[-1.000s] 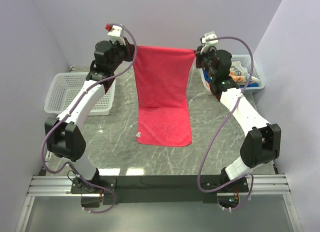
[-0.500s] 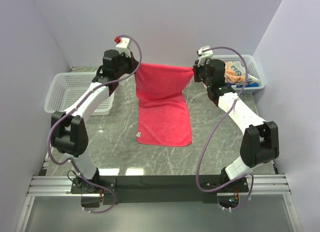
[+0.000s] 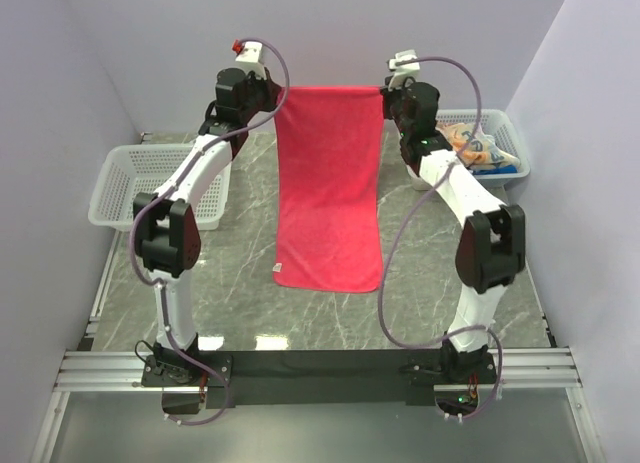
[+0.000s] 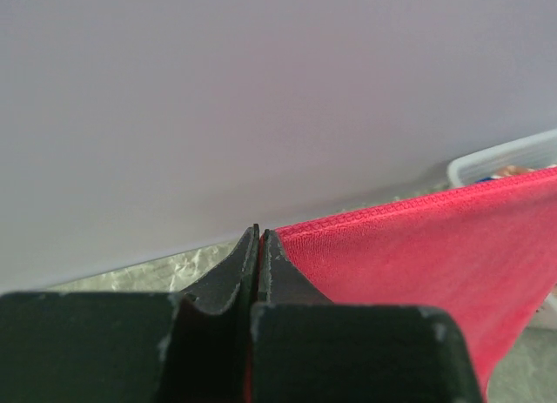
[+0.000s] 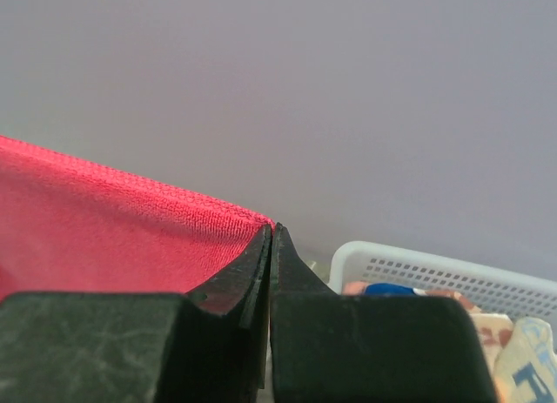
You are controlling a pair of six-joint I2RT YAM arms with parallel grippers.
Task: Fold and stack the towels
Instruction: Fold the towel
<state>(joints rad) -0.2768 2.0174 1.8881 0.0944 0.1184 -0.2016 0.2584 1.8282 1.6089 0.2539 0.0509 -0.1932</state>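
Got my left arm point(image 3: 195, 178) and right arm point(image 3: 450, 183) stretched up high, left gripper point(image 3: 274, 91) and right gripper point(image 3: 386, 91) level, each pinching a red towel point(image 3: 328, 183) corner.

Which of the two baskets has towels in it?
The right basket, beside the right arm: crumpled orange and blue towels lie in it. The left basket shows only bare mesh.
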